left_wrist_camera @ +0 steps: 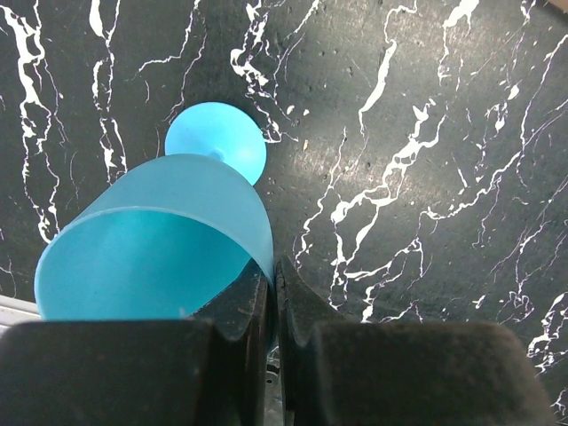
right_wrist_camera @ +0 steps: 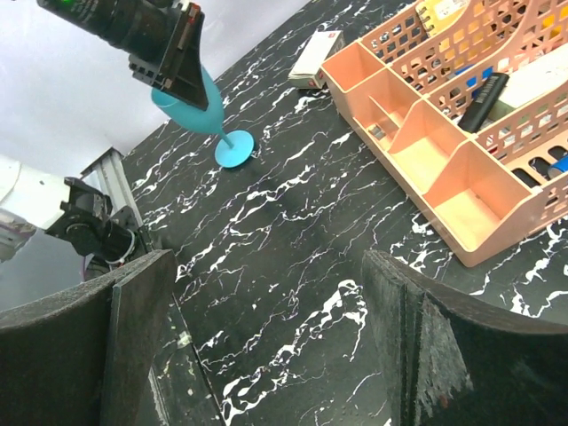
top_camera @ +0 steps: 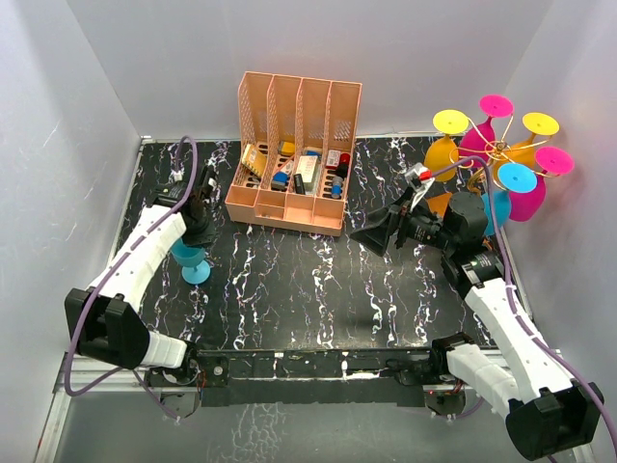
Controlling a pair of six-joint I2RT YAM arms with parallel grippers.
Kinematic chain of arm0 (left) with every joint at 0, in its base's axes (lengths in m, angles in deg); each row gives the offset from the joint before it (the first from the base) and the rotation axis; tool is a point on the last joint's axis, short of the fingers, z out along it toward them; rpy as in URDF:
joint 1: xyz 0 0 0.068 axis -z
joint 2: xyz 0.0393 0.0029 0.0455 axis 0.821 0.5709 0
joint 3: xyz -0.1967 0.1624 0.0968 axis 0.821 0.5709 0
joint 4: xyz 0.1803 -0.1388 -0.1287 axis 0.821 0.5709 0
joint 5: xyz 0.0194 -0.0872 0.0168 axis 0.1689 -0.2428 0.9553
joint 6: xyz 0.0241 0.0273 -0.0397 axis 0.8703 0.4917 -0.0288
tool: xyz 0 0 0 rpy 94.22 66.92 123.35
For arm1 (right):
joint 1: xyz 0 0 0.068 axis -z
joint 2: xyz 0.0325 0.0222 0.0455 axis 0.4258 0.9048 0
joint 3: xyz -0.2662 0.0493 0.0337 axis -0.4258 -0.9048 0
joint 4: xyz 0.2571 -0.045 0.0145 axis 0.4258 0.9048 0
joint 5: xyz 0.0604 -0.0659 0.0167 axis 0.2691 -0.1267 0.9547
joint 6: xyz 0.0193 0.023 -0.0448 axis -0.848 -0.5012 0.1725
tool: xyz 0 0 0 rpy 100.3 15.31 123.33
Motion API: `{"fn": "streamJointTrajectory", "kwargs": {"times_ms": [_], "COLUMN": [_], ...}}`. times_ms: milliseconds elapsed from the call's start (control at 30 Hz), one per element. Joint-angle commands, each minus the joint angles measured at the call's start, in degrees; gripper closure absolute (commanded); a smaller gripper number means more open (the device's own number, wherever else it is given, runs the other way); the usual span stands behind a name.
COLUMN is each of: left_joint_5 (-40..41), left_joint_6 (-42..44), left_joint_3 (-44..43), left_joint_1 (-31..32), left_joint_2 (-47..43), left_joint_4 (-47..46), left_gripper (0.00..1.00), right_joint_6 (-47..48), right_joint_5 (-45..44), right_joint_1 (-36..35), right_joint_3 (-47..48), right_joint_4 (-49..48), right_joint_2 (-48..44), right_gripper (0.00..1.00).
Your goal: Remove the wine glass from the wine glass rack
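So my left gripper (top_camera: pixel 200 218) is pinched tight on the rim of a blue wine glass (top_camera: pixel 196 265). In my left wrist view the two fingers (left_wrist_camera: pixel 238 306) are squeezed nearly together with just the thin wall of the bowl (left_wrist_camera: pixel 160 240) between them. The glass is over on the left side of the black marbled table (top_camera: pixel 308 289), well apart from the wine glass rack (top_camera: pixel 495 149). Its round foot looks to be down on the tabletop, though I can't swear it's fully resting there. The rack sits in the far right corner with a bunch of hanging glasses (top_camera: pixel 525 198) in yellow, orange, pink and blue, feet pointing up. My right gripper (top_camera: pixel 381 234) is spread wide with nothing in it, hovering over the right-middle of the table between the rack and the peach slotted organizer (top_camera: pixel 294 154). From the right wrist view I can look straight across between my open fingers (right_wrist_camera: pixel 133 302) and see the blue glass (right_wrist_camera: pixel 209 111) held by the left gripper (right_wrist_camera: pixel 164 58).
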Motion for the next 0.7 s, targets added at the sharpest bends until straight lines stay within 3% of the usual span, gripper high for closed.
{"fn": "streamJointTrajectory", "kwargs": {"times_ms": [0,333,667], "left_joint_5": [-2.3,-2.9,-0.7], "left_joint_6": [2.2,1.7,0.5], "left_joint_3": [0.1,4.1,2.2], "left_joint_1": [-2.1,-4.7,-4.8], "left_joint_2": [-1.5,-5.1,-9.1], "left_joint_4": [-0.8,-2.5,-1.4], "left_gripper": [1.00,0.86,0.50], "right_joint_6": [1.2,0.1,-0.6], "right_joint_5": [2.3,2.5,0.8], "right_joint_1": [-0.2,-0.2,-0.2], "right_joint_3": [3.8,4.9,5.4], "right_joint_4": [-1.9,-2.9,-3.3], "right_joint_2": [-0.6,-0.4,0.1], "right_gripper": [0.07,0.07,0.06]}}
